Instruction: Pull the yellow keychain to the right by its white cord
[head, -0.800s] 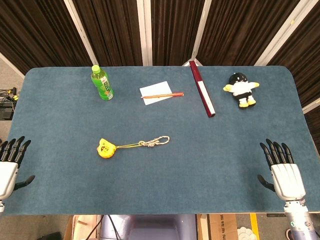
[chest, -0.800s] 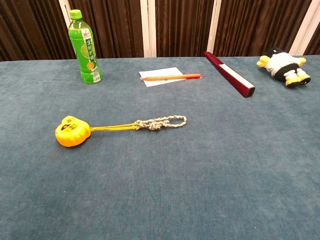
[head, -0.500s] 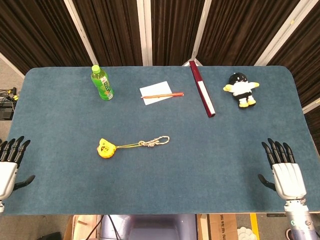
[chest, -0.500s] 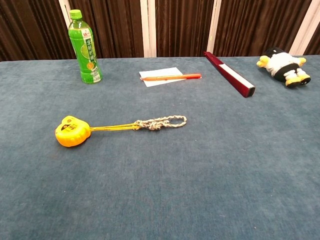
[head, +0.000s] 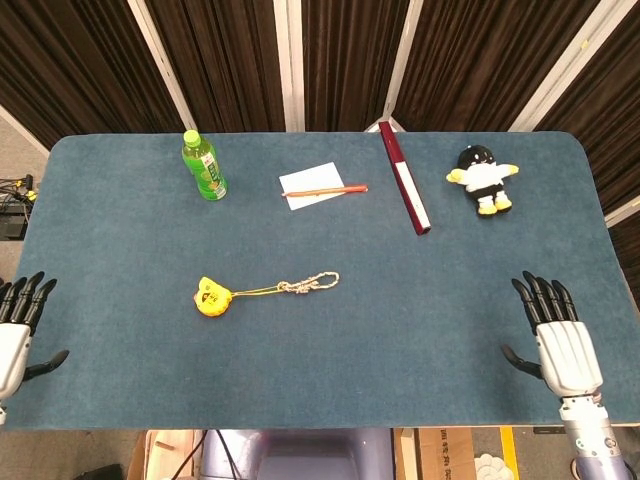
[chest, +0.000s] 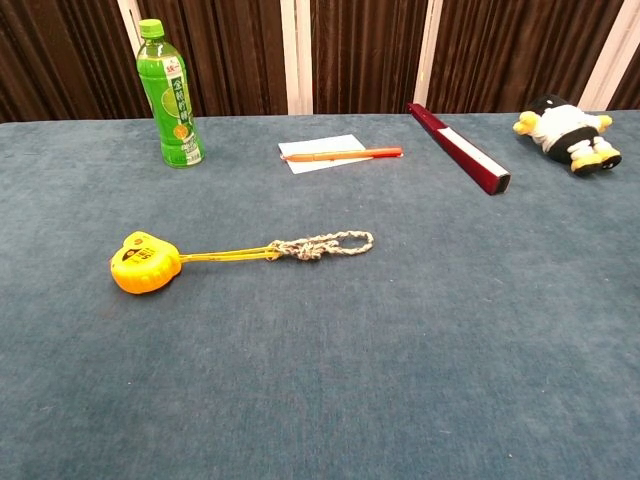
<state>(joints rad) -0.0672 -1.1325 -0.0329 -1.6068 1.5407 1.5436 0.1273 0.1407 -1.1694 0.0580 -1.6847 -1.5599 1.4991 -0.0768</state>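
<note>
Head view: yellow keychain (head: 210, 298) left of table (head: 400, 300) centre, white cord (head: 310, 283) trailing toward 3 o'clock, well apart from right robot hand (head: 562, 340) at 4 o'clock and left robot hand (head: 15, 335) at 8 o'clock, both spread, empty; chest view: yellow keychain (chest: 143, 263) at 9 o'clock, white cord (chest: 322, 243) centre.

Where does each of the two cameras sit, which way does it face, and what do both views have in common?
Head view: high above the near edge, looking steeply down on the whole blue table; shows the left hand and right hand, both open at the near corners.
Chest view: low at the near edge, looking forward across the tabletop to the dark curtain; shows no part of the robot.
Shared: yellow keychain with white cord, green bottle, plush toy.
</note>
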